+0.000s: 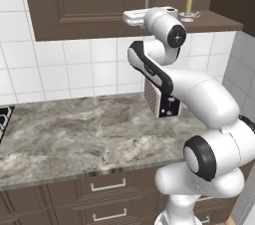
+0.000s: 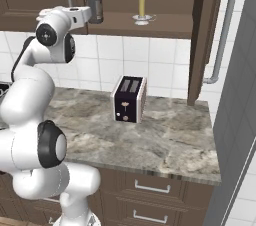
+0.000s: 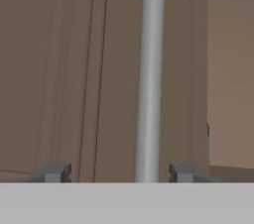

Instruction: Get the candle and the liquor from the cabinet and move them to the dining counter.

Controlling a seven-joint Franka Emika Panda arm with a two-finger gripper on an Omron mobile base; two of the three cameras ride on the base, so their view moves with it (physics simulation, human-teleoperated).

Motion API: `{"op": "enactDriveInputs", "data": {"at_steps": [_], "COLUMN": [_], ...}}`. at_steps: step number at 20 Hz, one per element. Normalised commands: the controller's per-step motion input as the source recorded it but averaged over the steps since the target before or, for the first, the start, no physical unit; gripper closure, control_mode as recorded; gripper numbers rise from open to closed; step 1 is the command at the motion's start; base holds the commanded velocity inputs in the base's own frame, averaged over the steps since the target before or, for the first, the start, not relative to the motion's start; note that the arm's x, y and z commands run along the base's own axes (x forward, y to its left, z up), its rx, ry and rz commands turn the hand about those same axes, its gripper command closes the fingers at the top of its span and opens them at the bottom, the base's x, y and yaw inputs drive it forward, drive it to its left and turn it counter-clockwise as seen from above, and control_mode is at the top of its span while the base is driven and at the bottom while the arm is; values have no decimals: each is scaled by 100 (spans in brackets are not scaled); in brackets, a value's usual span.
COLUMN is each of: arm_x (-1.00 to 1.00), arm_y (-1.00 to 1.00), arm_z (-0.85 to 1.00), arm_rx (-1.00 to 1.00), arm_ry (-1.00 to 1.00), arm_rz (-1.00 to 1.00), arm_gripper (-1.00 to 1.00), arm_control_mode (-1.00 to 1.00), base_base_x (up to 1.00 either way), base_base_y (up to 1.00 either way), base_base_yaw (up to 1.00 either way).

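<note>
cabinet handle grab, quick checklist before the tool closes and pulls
1. Silver bar handle sits between the tool's fingertips in the hand view: ok.
2. Jaws stand apart, clear of the bar on both sides, no grip yet: ok.
3. Left cabinet door is shut: ok to pull.
4. Right cabinet door is already swung open: ok.
5. Liquor and candle stand upright on the shelf: ok.
6. Whether the swinging door would clear the liquor: cannot tell.
</note>
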Motion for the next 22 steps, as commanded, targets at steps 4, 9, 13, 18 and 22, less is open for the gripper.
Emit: {"op": "enactDriveInputs", "data": {"at_steps": [4,9,13,18,22], "arm_x": [0,0,0,-33,-52], "arm_y": [0,0,0,13,50], "arm_z": [0,0,0,-2,-4], "arm_rx": [0,0,0,0,0], "arm_ry": [0,0,0,1,4], "arm_rz": [0,0,0,1,11], "arm_gripper": [100,100,100,100,100], "arm_control_mode": [-100,-100,-100,-100,-100], "base_base_x": [0,0,0,0,0], "base_base_y": [0,0,0,0,0], "base_base_yaw": [0,0,0,0,0]}}
